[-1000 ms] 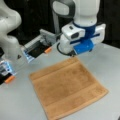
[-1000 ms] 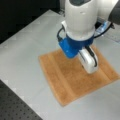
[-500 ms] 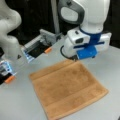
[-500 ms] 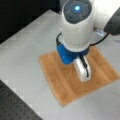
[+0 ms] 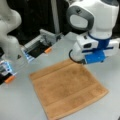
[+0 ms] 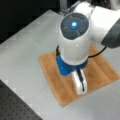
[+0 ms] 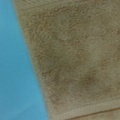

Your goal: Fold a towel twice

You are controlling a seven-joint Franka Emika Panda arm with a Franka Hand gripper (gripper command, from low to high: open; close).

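The towel [image 5: 68, 90] lies flat and unfolded on the grey tabletop [image 5: 22, 105] in both front views, no fold made yet, while my claw [image 6: 80, 84] hangs low over its middle, holding nothing, its fingers wide apart.
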